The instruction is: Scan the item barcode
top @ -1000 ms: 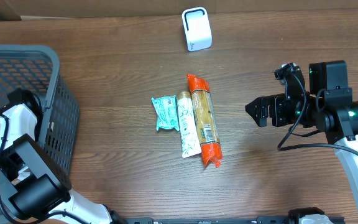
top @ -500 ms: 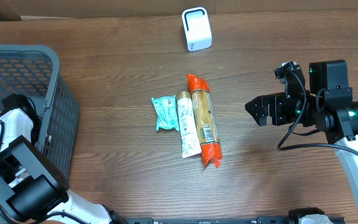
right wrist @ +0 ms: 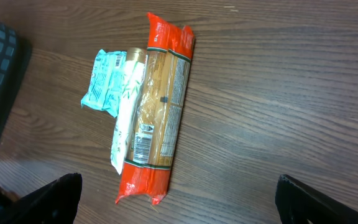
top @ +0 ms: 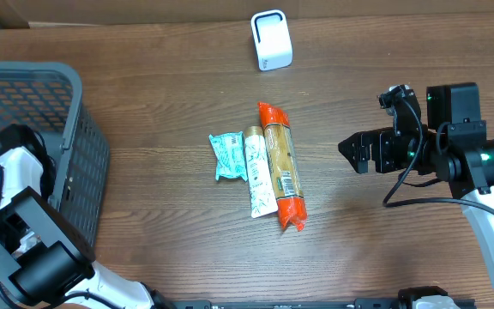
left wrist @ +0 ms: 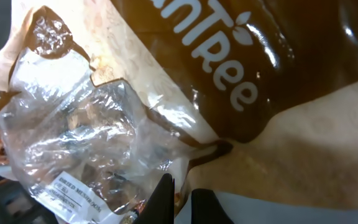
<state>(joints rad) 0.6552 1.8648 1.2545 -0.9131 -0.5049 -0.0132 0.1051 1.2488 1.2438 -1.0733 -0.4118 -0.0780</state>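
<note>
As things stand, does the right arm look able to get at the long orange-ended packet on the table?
Probably yes: the right gripper is open and level with the orange-ended packet, with only bare table between them.

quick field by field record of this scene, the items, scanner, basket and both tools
table items: teal packet, white packet, orange-ended packet, lying side by side
scanner: white, upright, beyond the packets, untouched
left tool: shut, down in the basket, tips at a brown and clear bag; pinch unclear
right tool: open, hovering right of the packets, touching nothing
</note>
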